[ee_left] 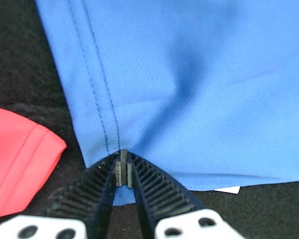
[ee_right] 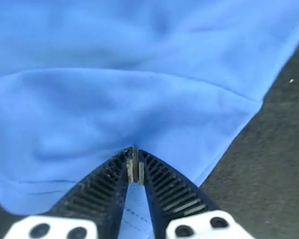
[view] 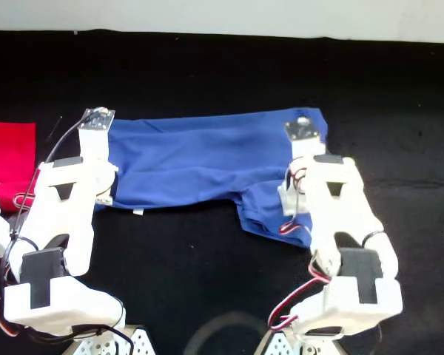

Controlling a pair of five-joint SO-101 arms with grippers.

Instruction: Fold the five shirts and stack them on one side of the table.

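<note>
My left gripper [ee_left: 123, 173] and right gripper [ee_right: 134, 170] each clench one end of the blue shirt [view: 200, 159], probably to fold it.

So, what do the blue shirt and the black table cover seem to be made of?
The blue shirt looks like a thin synthetic sports knit. It is matte, with a fine grid of tiny pinholes and dark double stitching along its hem. The table cover is black, matte and slightly fuzzy, perhaps felt or a similar cloth; the look leaves that open.
</note>
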